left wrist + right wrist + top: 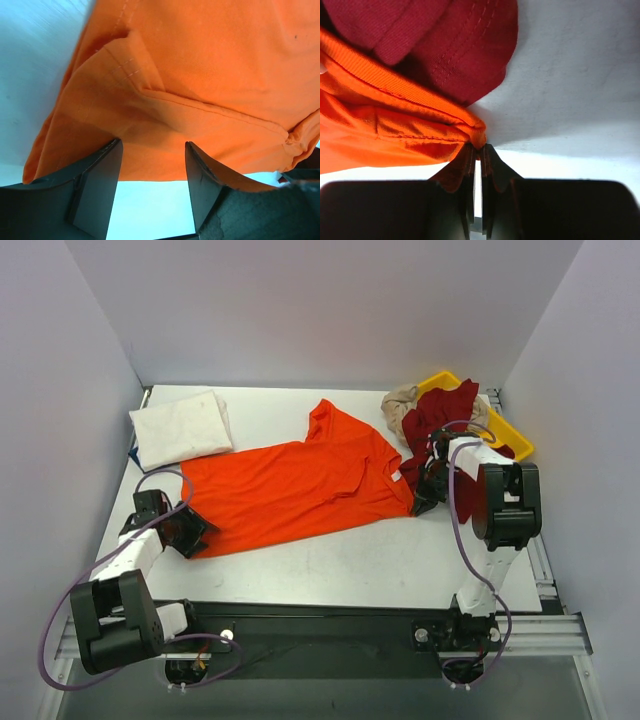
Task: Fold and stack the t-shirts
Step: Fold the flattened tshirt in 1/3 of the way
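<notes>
Orange t-shirt point(300, 490) flat mid-table, near side folded in; my right gripper point(476, 149) pinches its 3 o'clock edge, left gripper point(153, 150) spread at 8 o'clock. White t-shirt point(180, 428) folded, 10 o'clock; dark red t-shirt point(440, 415), beige t-shirt point(400, 400) heaped, 2 o'clock.

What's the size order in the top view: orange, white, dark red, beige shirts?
1. orange shirt, lying flat.
2. white shirt and dark red shirt: look alike, can't rank.
3. beige shirt, mostly covered.
</notes>
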Controlling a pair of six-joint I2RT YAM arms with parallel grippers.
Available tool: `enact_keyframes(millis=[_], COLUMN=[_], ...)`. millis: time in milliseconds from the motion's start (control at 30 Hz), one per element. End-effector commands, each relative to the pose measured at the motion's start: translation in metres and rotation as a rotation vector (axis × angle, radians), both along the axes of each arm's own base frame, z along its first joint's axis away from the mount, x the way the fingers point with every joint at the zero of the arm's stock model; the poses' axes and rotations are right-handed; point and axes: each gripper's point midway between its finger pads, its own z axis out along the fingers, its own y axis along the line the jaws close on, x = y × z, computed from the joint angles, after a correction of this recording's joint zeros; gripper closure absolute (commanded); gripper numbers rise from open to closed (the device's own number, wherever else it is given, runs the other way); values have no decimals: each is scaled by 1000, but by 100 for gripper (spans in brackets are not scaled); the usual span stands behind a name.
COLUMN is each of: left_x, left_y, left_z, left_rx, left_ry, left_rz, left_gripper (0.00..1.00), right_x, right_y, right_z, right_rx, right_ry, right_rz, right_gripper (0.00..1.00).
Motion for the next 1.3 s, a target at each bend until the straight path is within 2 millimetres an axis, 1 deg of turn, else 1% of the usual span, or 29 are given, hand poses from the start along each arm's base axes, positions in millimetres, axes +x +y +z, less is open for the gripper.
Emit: enact_keyframes(millis=[0,33,67,133,200,333,467,600,700,800,900,1000,1100,1133,1200,1233,1267], left_x=[-8,-8,-10,-12,-14,-14,-15,-15,-16,-16,-17,-17,-13,-13,-9,-9,-9], left_y=[22,25,27,29,30,34,36,37,39,41,41,38,31,27,21,18,16], left_z=[-12,-13,-15,-18,-20,-20,-21,-21,-20,-20,-21,-20,-16,-15,-10,-8,-6], left_rx=[85,96,105,118,126,145,156,168,176,196,207,205,192,186,170,162,158], left_ry=[36,39,42,57,66,67,73,76,78,81,88,88,58,50,22,20,20], left_rz=[22,29,23,22,20,24,27,29,31,28,27,17,-8,-24,-44,-50,-52], left_gripper=[37,37,37,37,37,37,37,37,37,37,37,37,36,35,34,33,32], right_x=[2,0,5,4,7,7,7,3,1,1,0,0,0,1,1,2,2], right_y=[-8,-10,-12,-17,-22,-31,-39,-50,-53,-59,-58,-56,-54,-53,-45,-42,-40], right_z=[16,18,24,29,35,42,47,48,49,51,54,56,56,58,62,65,67], right_rx=[-45,-56,-62,-85,-102,-135,-165,-222,-234,-270,-259,-250,-244,-235,-215,-216,-213], right_ry=[-19,-13,-31,-27,-37,-33,-30,-14,-14,-15,-15,-19,-17,-25,-28,-35,-40], right_rz=[-8,-8,-12,-11,-11,-4,9,23,28,31,29,19,15,17,40,53,58], right_gripper=[100,100,100,100,100,100,100,100,100,100,100,96,87,80,74,67,64])
